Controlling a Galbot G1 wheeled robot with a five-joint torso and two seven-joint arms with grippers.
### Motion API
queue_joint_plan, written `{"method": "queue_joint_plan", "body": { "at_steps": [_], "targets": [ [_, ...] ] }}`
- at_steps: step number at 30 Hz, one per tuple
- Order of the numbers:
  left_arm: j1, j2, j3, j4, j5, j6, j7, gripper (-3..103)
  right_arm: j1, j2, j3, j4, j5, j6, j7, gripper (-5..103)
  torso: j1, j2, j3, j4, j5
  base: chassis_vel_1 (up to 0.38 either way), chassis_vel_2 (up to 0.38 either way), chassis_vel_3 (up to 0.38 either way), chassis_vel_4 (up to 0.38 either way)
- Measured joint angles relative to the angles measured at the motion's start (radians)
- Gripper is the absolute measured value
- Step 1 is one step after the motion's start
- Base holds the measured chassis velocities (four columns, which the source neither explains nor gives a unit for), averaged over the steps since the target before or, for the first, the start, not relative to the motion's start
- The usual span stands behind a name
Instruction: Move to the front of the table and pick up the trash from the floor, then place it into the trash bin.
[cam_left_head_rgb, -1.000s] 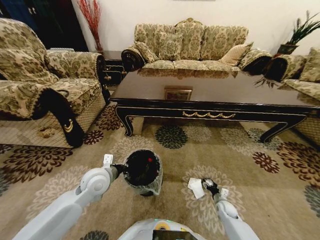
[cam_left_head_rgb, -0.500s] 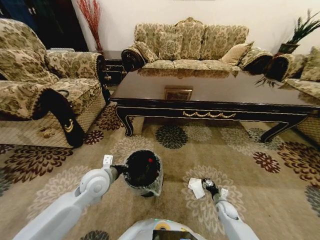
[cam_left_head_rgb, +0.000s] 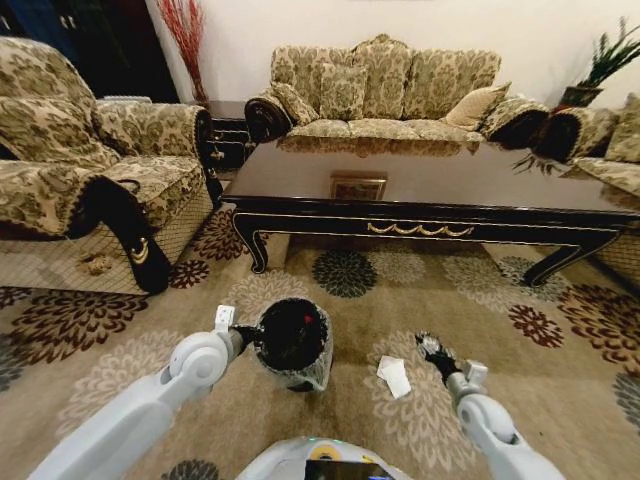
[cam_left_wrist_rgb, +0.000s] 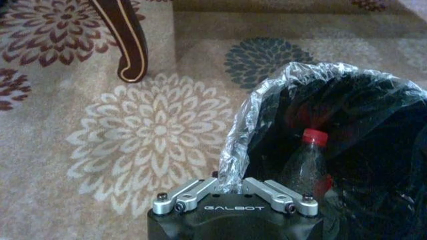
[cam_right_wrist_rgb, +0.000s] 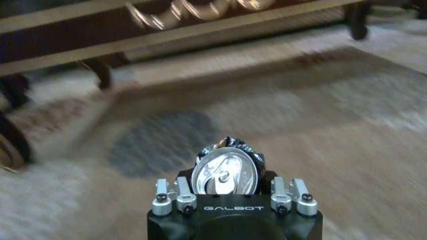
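The right pincer (cam_right_wrist_rgb: 227, 197) is lifted off the floor (cam_left_head_rgb: 560, 400), clamped on a crushed drink can (cam_right_wrist_rgb: 225, 172) whose silver end faces the wrist camera. In the head view it hangs in front of the tabletop (cam_left_head_rgb: 430, 180), to the right of the bin (cam_left_head_rgb: 292, 345). The can is probably light and thin-walled, already dented; a firm squeeze across its body should hold it, though its smooth metal could slip.

The left pincer (cam_left_wrist_rgb: 233, 192) is closed on the rim of the bin, pinching the clear liner bag (cam_left_wrist_rgb: 250, 107) with it. One plastic bottle (cam_left_wrist_rgb: 308, 162) with a red cap already stands inside the bin.

One piece of folded white paper (cam_left_head_rgb: 394, 375) lies on the carpet between the bin and the right arm. It looks flimsy and flat, so I judge it hard to take from above; a raised fold or edge is the better hold.

Count: one can, one bottle, one paper, one bin.
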Motion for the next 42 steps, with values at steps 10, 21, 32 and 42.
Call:
{"method": "queue_joint_plan", "body": {
  "at_steps": [10,21,32,42],
  "targets": [
    [-0.094,-0.015,0.096,0.031,-0.024,0.000,-0.015,2,-0.048,-0.061,0.012,0.290,0.069,-0.045,0.044,59,0.000,0.000,0.000,-0.0008,-0.0001,0.000,0.000,0.000,0.000],
    [-0.342,-0.099,0.363,0.148,-0.011,0.000,-0.017,2,-0.220,-0.062,0.053,0.530,-0.032,-0.065,0.044,59,0.000,0.000,0.000,-0.0007,-0.0001,0.000,0.000,0.000,0.000],
    [-0.523,-0.256,0.584,0.226,-0.061,0.000,-0.095,2,-0.271,-0.065,0.033,0.601,-0.118,-0.066,0.002,59,0.000,0.000,0.000,-0.0006,0.0001,0.000,0.000,0.000,0.000],
    [-0.583,-0.318,0.667,0.253,-0.082,0.000,-0.122,2,-0.307,-0.063,0.008,0.593,-0.196,-0.047,-0.026,59,0.000,0.000,0.000,-0.0007,0.0000,0.000,0.000,0.000,0.000]
  ]
}}
